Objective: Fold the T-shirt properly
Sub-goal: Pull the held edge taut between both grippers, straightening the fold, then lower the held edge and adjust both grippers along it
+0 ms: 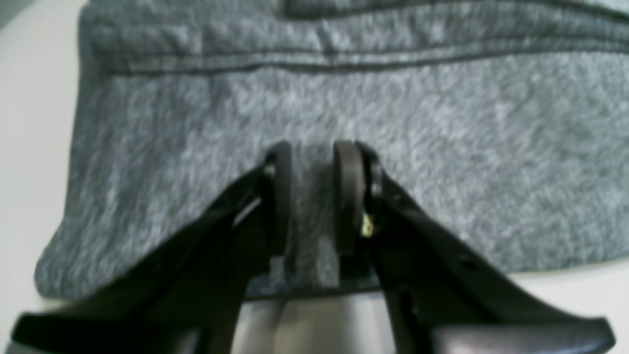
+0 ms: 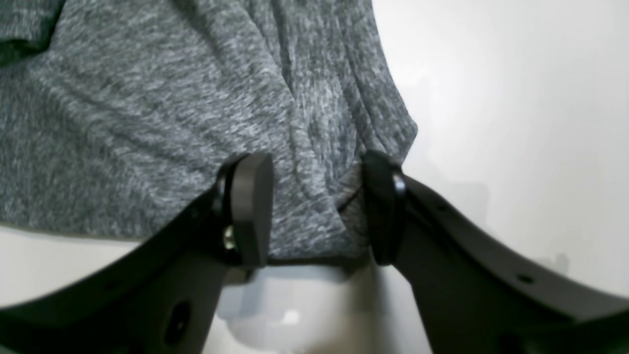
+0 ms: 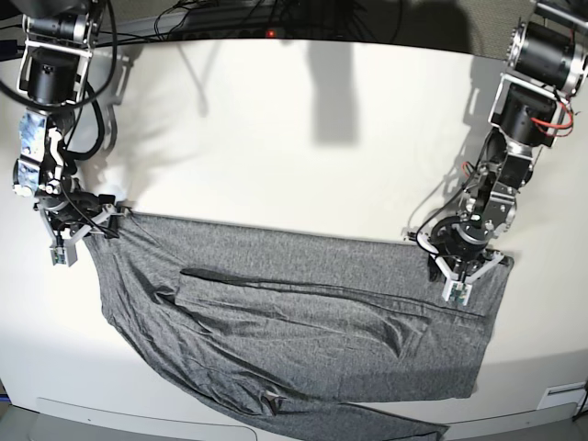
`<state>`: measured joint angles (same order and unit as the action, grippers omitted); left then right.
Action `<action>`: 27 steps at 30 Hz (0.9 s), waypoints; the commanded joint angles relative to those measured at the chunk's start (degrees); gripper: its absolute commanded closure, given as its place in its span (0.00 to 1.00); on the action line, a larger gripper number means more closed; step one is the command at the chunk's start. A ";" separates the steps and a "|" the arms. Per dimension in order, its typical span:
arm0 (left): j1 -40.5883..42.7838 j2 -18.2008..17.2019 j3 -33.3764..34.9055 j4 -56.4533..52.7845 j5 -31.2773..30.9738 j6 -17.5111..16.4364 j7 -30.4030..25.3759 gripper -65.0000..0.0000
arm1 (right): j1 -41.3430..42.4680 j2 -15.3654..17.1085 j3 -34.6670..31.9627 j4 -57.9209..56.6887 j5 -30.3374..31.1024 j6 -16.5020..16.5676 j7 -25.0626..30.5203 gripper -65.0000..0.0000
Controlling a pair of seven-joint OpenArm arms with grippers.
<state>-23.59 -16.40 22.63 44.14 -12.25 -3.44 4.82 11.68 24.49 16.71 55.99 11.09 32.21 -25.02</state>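
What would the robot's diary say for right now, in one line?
stage: gripping shirt edge | left end effector: part open over shirt | right end effector: wide, shirt corner bunched between its pads | table: shirt lying wrinkled

T-shirt [image 3: 303,322]: heather grey, fine light-and-dark speckle through knit; darker grey along seams and in fold shadows. Table [image 3: 303,138]: plain off-white, no pattern, soft grey shadows. Left gripper [image 1: 314,196]: matt black, small yellowish spot by one pad. Right gripper [image 2: 314,211]: black, dark grey pad faces. Arms in base view: black housings, silver-white brackets, red wire near the left arm's upper joint.
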 commanded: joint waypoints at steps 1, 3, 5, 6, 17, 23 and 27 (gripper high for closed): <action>0.37 -0.87 -0.20 0.37 0.24 0.39 1.03 0.77 | 0.50 0.92 0.09 0.66 -0.17 0.26 -0.72 0.54; 2.69 -1.62 -0.20 0.37 0.17 0.44 -0.33 0.77 | -0.13 1.05 0.11 0.66 -0.33 0.28 -0.46 0.54; 4.94 -2.23 -0.20 0.37 0.15 0.48 -1.51 0.77 | -0.87 1.07 0.11 0.66 -0.33 0.28 0.15 0.54; 5.97 -2.43 -0.20 0.37 0.20 0.42 -1.70 0.77 | -1.29 1.03 0.11 0.66 -0.33 0.28 0.22 0.54; 12.35 -2.84 -0.22 3.91 -0.39 0.42 3.39 0.77 | -5.79 1.27 0.11 0.70 -0.33 0.33 0.39 0.54; 14.51 -2.82 -0.22 10.03 -0.17 0.42 4.17 0.77 | -6.27 1.70 0.15 1.25 1.62 0.33 0.55 0.54; 12.81 -2.82 -0.22 14.47 0.07 0.39 5.97 0.78 | -6.23 1.70 0.15 4.79 3.08 0.33 0.55 0.54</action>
<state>-10.66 -19.20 22.02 58.65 -12.01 -1.48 7.31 5.17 25.52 16.82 60.45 14.26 32.38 -22.79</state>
